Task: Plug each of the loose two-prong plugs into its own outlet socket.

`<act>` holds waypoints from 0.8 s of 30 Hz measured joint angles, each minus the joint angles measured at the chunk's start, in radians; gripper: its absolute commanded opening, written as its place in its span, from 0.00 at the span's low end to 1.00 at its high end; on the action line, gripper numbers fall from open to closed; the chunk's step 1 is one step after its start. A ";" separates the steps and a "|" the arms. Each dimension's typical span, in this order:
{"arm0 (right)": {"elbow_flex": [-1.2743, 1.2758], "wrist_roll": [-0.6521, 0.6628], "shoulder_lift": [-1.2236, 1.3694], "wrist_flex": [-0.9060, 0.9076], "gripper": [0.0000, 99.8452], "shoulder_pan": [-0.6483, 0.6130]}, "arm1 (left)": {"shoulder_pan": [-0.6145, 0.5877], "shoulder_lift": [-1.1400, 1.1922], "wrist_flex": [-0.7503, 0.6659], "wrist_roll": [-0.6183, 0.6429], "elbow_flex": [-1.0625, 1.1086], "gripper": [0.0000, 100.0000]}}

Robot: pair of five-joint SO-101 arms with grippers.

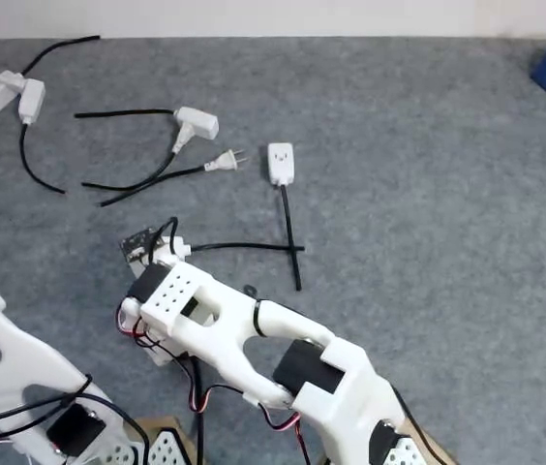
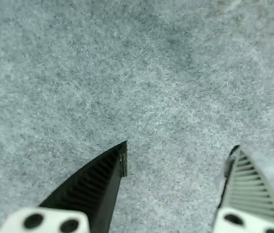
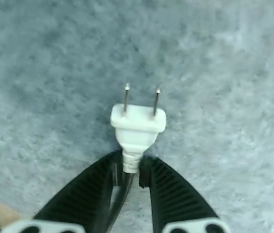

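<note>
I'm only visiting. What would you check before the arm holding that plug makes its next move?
1. Grip on plug: ok. The right gripper is shut on the neck of the white plug.
2. Prongs: ok. Both look straight and stick out clear of the gripper.
3. Free socket: ok. The outlet socket has nothing plugged in, and a second plug lies apart from it.
4. Lined up: not ok. The prongs face bare carpet.
5. Cord free: cannot tell. The cord from the gripper runs toward the front and out of view.
6. Left gripper: ok. It is open over carpet.
</note>
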 measured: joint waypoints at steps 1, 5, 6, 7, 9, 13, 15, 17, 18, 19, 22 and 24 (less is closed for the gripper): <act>-0.005 0.023 0.005 0.000 0.05 0.002 | 0.000 0.000 0.000 0.000 0.000 0.33; -0.009 0.094 0.060 0.003 0.05 0.006 | 0.002 0.000 0.000 0.000 0.000 0.33; -0.012 0.120 0.069 0.017 0.04 0.006 | 0.002 0.000 0.000 0.000 0.000 0.33; -0.018 0.155 0.075 0.040 0.04 0.006 | 0.002 0.000 0.000 0.000 0.000 0.33; -0.041 0.227 0.084 0.069 0.00 0.009 | 0.002 0.000 0.003 0.000 0.000 0.33; -0.057 0.334 0.095 0.092 0.01 0.031 | 0.000 0.000 0.003 0.000 0.000 0.33; -0.058 0.462 0.101 0.115 0.01 0.055 | 0.000 0.000 0.003 0.000 0.000 0.33; -0.060 0.563 0.106 0.175 0.01 0.100 | 0.000 0.000 0.003 -0.011 0.000 0.33; -0.060 0.589 0.106 0.189 0.01 0.129 | 0.000 0.000 0.003 -0.032 0.000 0.33; -0.058 0.621 0.103 0.196 0.01 0.155 | 0.000 0.000 0.003 -0.063 0.000 0.33; -0.043 0.707 0.066 0.176 0.01 0.230 | 0.002 0.000 0.003 -0.161 0.000 0.33; -0.040 0.735 0.034 0.147 0.01 0.264 | 0.002 0.000 0.003 -0.216 0.000 0.33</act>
